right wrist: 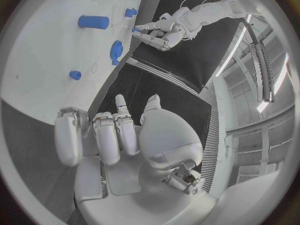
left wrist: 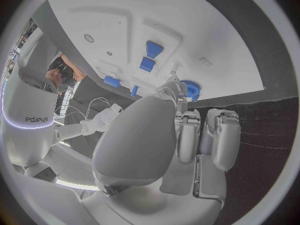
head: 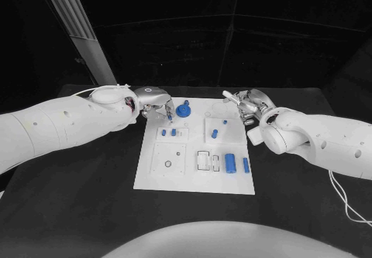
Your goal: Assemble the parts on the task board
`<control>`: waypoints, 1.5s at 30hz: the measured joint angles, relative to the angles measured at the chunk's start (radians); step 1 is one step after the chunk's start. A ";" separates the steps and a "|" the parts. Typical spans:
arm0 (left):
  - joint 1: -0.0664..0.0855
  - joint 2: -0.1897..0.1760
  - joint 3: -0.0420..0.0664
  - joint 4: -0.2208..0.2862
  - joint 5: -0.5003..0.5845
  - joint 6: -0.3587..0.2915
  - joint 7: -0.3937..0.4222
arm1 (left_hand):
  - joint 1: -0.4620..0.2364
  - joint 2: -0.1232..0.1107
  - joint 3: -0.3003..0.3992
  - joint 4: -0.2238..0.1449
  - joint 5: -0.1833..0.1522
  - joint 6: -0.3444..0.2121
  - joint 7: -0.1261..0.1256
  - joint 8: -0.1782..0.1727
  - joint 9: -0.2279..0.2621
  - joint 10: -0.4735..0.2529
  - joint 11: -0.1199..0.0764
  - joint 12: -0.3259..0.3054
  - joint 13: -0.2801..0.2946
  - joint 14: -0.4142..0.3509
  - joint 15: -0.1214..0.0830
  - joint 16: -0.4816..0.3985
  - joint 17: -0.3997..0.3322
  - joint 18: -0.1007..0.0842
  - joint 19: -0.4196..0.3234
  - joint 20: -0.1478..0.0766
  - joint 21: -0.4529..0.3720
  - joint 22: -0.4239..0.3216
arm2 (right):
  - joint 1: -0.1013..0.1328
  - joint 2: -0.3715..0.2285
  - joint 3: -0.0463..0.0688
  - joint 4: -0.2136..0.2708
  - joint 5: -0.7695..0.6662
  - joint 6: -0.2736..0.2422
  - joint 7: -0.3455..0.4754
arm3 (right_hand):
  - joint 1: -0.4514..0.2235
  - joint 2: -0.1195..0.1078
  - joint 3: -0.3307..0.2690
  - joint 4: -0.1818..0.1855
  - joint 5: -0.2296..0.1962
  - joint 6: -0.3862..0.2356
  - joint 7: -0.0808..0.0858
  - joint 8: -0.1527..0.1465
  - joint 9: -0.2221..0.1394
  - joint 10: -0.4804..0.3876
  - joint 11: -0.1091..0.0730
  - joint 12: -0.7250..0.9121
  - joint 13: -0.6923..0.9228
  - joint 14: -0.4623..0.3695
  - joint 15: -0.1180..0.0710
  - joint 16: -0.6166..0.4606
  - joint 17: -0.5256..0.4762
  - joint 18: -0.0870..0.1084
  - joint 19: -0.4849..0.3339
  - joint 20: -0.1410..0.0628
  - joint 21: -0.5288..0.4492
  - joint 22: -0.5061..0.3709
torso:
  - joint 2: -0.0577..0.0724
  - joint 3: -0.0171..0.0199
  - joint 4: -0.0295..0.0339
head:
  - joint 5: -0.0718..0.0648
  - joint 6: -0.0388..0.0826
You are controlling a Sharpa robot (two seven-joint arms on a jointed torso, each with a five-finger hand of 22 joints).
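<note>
Currently the white task board [head: 159, 180] lies mid-table, small blue parts [head: 229, 162] resting on it. Left hand [head: 155, 102] hovers at its far left corner, right hand [head: 249, 105] at its far right; the left holds a small blue part between its fingertips, the right holds nothing, fingers loosely apart.

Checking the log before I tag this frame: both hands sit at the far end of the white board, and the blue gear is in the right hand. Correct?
Not quite. The blue gear is not in the right hand; it sits on the white board, close to the left hand, and neither hand holds it. The head view shows this. Both hands are at the board's far end, as you said.
</note>
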 measured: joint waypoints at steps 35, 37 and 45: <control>-0.009 0.030 0.000 -0.017 0.001 0.055 -0.026 | 0.002 -0.004 0.003 0.003 -0.003 -0.005 0.005 -0.011 -0.005 0.000 0.000 -0.014 0.000 0.000 0.000 0.000 0.000 0.000 0.000 0.000 0.000 0.000 | 0.000 -0.001 0.000 0.002 0.000 0.001 0.000 | 0.000 0.000 0.000 0.000 0.000 0.000 0.000 0.000 -0.001 0.000 0.000 0.000 0.000 0.000 0.000 0.000 0.000 0.000 0.000 0.000 0.000 0.000 | 0.000 0.0002 -0.0003 | -0.007 -0.006; -0.009 0.032 0.000 -0.019 0.001 0.058 -0.026 | 0.001 -0.003 0.003 0.003 -0.003 -0.005 0.005 -0.011 -0.005 0.000 0.000 -0.014 0.000 0.000 0.000 0.000 0.000 0.000 0.000 0.000 0.000 0.000 | 0.000 -0.001 0.000 0.002 0.000 0.001 0.000 | 0.000 0.000 0.000 0.000 0.000 0.000 0.000 0.000 -0.001 0.000 0.000 0.000 0.000 0.000 0.000 0.000 0.000 0.000 0.000 0.000 0.000 0.000 | 0.000 0.0002 -0.0001 | -0.007 -0.006; -0.011 0.039 0.001 -0.026 0.001 0.068 -0.031 | -0.004 -0.004 0.004 0.001 -0.003 -0.007 0.007 -0.015 -0.005 0.000 0.000 -0.019 0.000 0.000 0.000 0.000 0.000 0.000 0.000 0.000 0.000 0.000 | 0.000 -0.001 0.000 0.002 0.000 0.002 0.001 | 0.000 0.000 0.000 0.000 0.000 0.000 0.000 0.000 -0.001 0.000 0.000 0.000 0.000 0.000 0.000 0.000 0.000 0.000 0.000 0.000 0.000 0.000 | 0.000 0.0002 -0.0001 | -0.008 -0.007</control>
